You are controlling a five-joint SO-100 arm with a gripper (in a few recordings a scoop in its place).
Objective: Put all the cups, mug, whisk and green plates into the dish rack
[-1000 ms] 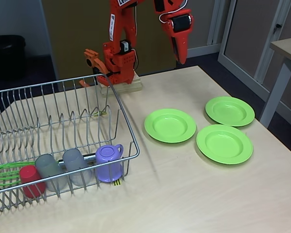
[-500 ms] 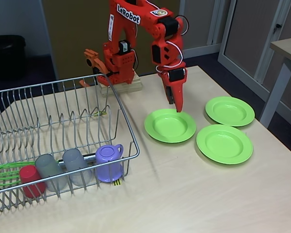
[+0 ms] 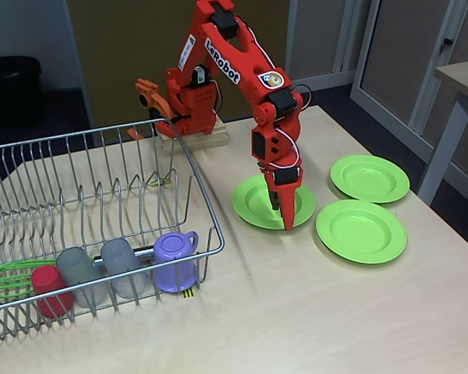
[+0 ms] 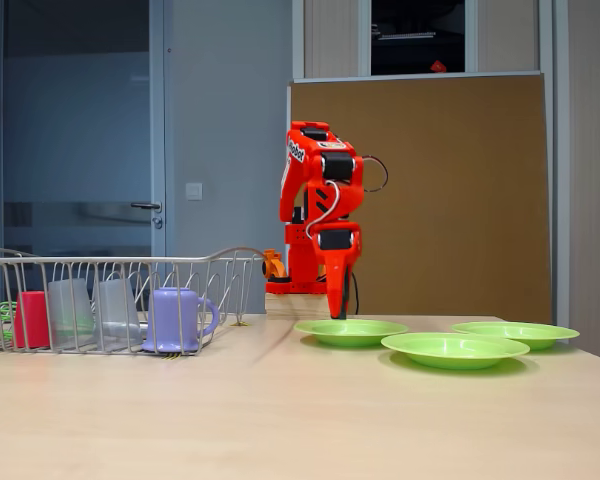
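My orange gripper [image 3: 285,220] points straight down with its tips at the near rim of the left green plate [image 3: 253,199]; its fingers are opening with nothing between them. Two more green plates [image 3: 370,178] [image 3: 361,231] lie to its right. In the dish rack [image 3: 196,175], along the front wall, stand a red cup [image 3: 51,290], two grey cups [image 3: 81,274] [image 3: 125,266] and the purple mug [image 3: 175,261]; the green whisk [image 3: 6,280] lies at the left. The side-on fixed view shows the gripper [image 4: 337,305] over the left plate [image 4: 350,332], with the rack [image 4: 120,262] and mug [image 4: 175,320] at the left.
The arm's base [image 3: 189,101] stands at the back of the table behind the rack's far corner. Bare tabletop [image 3: 312,312] runs in front of the plates and rack. Another table's leg [image 3: 444,140] stands at the right edge.
The arm has swung down from high above the table and forward, so the gripper went from the left plate's far rim to its near rim. Nothing else moved.
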